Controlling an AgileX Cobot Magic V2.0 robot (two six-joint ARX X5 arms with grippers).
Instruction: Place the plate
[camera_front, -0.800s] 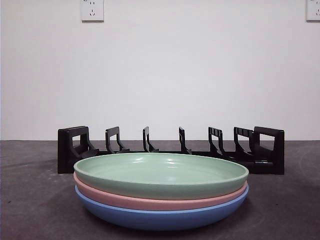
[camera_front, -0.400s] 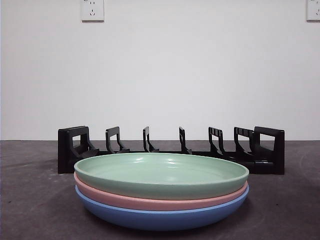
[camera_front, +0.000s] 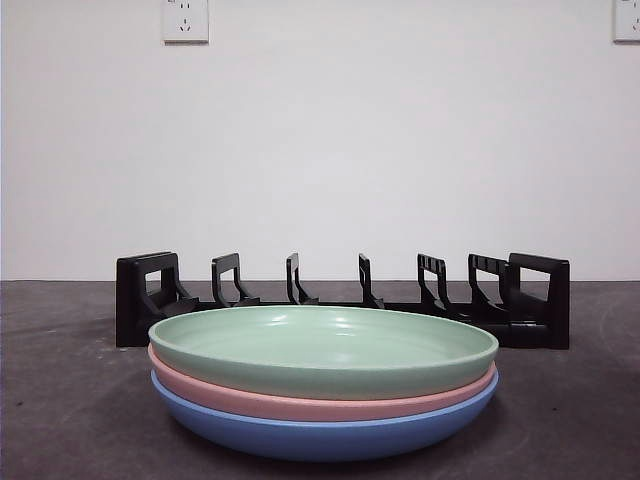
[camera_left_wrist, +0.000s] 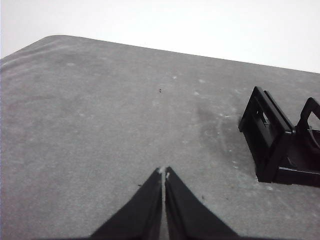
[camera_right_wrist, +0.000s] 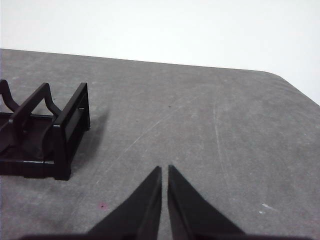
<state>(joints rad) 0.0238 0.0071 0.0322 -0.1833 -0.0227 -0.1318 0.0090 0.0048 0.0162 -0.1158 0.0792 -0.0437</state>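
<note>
Three plates are stacked near the front of the table: a green plate on top, a pink plate under it and a blue plate at the bottom. Behind the stack stands a black slotted plate rack, with nothing in its slots. My left gripper is shut and holds nothing, hovering over bare table beside one end of the rack. My right gripper is shut too, beside the rack's other end. Neither arm shows in the front view.
The grey table runs back to a white wall with two sockets, one at the upper left. The table's rounded corners show in both wrist views.
</note>
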